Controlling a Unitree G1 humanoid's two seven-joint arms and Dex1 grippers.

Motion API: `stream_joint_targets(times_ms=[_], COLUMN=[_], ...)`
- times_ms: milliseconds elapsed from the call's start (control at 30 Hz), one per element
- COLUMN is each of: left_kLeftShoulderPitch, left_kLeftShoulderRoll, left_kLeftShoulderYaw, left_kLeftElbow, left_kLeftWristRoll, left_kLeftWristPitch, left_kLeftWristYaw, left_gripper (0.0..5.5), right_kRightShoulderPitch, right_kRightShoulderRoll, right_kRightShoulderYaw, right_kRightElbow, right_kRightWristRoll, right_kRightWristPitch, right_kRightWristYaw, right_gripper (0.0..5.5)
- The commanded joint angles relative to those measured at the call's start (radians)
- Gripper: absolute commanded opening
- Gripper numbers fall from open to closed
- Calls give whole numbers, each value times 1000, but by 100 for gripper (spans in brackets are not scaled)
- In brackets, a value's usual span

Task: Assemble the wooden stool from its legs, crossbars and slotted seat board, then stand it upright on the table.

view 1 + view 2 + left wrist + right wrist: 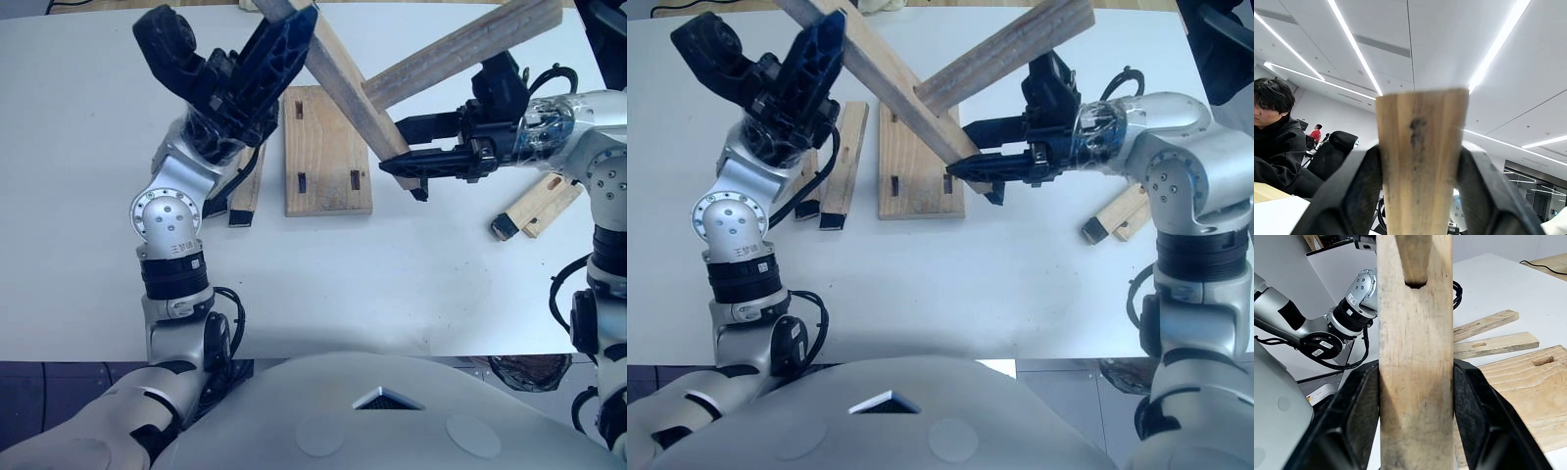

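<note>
Table: its white top is carrying all your loose parts.
Right pieces: two short wooden bars are lying together by your right arm.
Left pieces: two more are lying just beside the seat board, partly behind your left arm.
Seat board: it is lying flat mid-table, slots facing up.
Right gripper: you are pinching the leg's lower end over the board.
Leg: it is slanting in the air between both grippers.
Leg slot: it is holding the crossbar's end.
Left gripper: you are clamping the leg's upper end.
Crossbar: it is rising toward the far right.
</note>
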Motion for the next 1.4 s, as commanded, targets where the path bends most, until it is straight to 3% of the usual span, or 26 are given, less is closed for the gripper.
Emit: stream_joint_targets(times_ms=[33,100,133,267,367,533,800,1033,1400], left_kLeftShoulderPitch=[-12,-21,-23,-27,-27,-16,-48,-75,-74], left_kLeftShoulderRoll=[-14,-19,-19,9,99,216,347,340,322], left_kLeftShoulderYaw=[57,94,104,136,158,141,82,59,46], left_kLeftElbow=[42,67,74,89,83,91,173,268,287], left_kLeftWristRoll=[-52,-84,-91,-71,-21,98,262,311,333], left_kLeftWristPitch=[-2,-2,0,-9,-17,-32,-68,-92,-111], left_kLeftWristYaw=[35,47,50,57,42,-2,-116,-172,-185], left_gripper=[206,206,206,204,204,204,204,204,204], right_kRightShoulderPitch=[2,0,-2,-10,-12,-2,0,4,6], right_kRightShoulderRoll=[-18,-6,0,22,38,63,56,75,74], right_kRightShoulderYaw=[-3,-8,-11,-26,-50,-97,-78,-63,-55], right_kRightElbow=[-21,-10,-3,24,60,138,269,287,296], right_kRightWristRoll=[5,4,6,18,12,-25,-131,-149,-167], right_kRightWristPitch=[-6,-5,0,16,7,-49,-163,-185,-198], right_kRightWristYaw=[-1,-24,-39,-89,-131,-211,-234,-228,-220], right_gripper=[201,201,238,303,350,259,123,8,0])
